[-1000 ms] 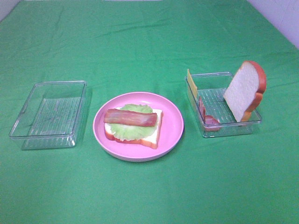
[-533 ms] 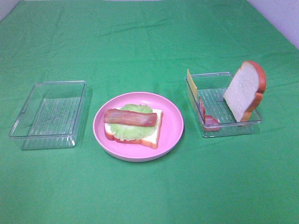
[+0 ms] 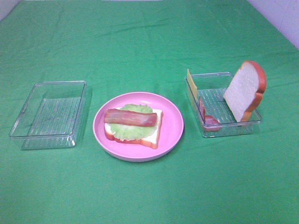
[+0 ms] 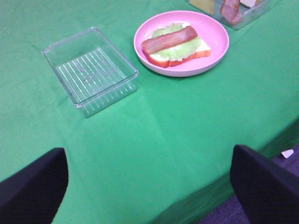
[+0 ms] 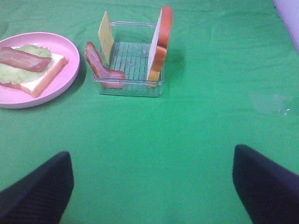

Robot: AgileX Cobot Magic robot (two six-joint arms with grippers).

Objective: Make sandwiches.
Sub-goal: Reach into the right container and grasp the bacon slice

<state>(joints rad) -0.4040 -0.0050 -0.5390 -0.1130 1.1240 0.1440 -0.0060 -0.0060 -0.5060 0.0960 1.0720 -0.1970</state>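
Observation:
An open sandwich lies on the round pink plate [image 3: 174, 122]: a white bread slice [image 3: 150, 135], a pale green lettuce leaf [image 3: 127, 132] and one bacon strip [image 3: 130, 117] on top. The clear right tray [image 3: 224, 129] holds a second bread slice [image 3: 243, 89] standing on edge, a yellow cheese slice [image 3: 192, 82] and a bacon strip [image 3: 205, 115]. My left gripper [image 4: 149, 191] is open and empty, near the table's front edge and well short of the plate [image 4: 216, 44]. My right gripper [image 5: 152, 189] is open and empty, well back from the right tray [image 5: 131, 86]. Neither gripper shows in the exterior view.
An empty clear tray [image 3: 49, 114] stands to the left of the plate; it also shows in the left wrist view [image 4: 91, 70]. Green cloth [image 3: 149, 42] covers the table. The table's front edge and the floor show in the left wrist view [image 4: 280, 154].

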